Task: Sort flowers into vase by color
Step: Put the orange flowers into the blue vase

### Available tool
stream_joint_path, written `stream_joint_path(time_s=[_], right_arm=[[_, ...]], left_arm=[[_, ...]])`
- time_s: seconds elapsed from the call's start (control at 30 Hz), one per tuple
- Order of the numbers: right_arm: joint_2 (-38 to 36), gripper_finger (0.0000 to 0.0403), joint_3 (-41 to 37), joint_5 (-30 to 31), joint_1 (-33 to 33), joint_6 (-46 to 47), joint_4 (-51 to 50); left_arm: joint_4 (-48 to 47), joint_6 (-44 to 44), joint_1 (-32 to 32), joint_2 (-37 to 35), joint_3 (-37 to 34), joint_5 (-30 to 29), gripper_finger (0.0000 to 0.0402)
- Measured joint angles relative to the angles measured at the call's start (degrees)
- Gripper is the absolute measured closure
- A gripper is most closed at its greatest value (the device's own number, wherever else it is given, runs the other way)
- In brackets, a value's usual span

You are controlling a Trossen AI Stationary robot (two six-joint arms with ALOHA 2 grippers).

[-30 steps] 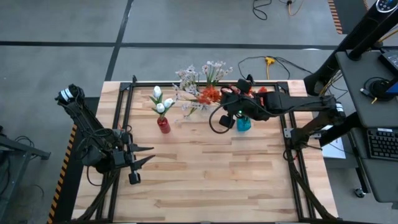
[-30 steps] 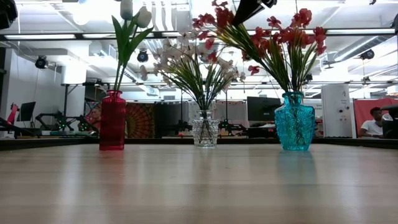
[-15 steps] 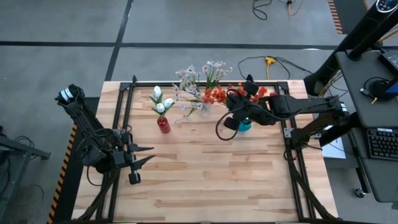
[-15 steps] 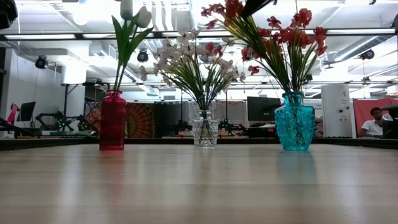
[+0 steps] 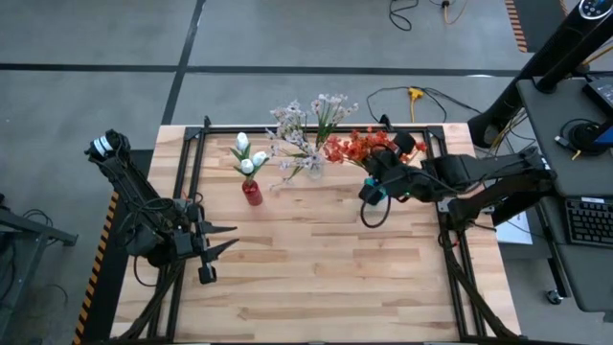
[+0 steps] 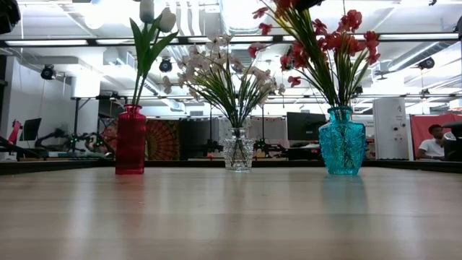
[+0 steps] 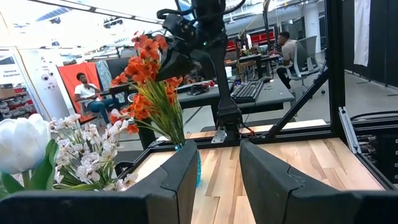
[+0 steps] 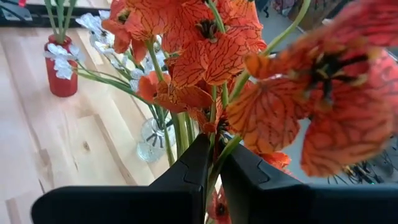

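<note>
- Right gripper [image 8: 213, 163] — dark fingers clamped on a thin green stalk of the orange-red flowers [image 8: 211, 56]; veined blooms fan beyond the fingertips, above the ribbed turquoise vase [image 6: 342, 141].
- Left gripper [image 5: 228, 238] — fingers apart, idle, well away from the flowers.

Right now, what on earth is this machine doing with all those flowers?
It is sorting fake flowers into vases by colour. The right gripper is above the blue vase, pinching a green stalk among the orange-red flowers. The white tulips stand in the red vase, and the pale sprays stand in the clear vase between the other two. The left gripper waits open, over the table's left side, holding nothing.
</note>
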Motion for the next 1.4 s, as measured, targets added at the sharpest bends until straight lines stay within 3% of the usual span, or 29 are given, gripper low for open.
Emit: stream_joint_path(time_s=[0.7,1.4], right_arm=[[-5.8,0.0375,-11.2,10.4,6.0,3.9,7.2],[-10.2,0.0375,-21.4,10.9,8.2,10.6,8.2]], left_arm=[[0.0,0.0,0.0,0.0,0.0,0.0,0.0296],[-0.1,0.0,0.0,0.0,0.0,0.0,0.0296]])
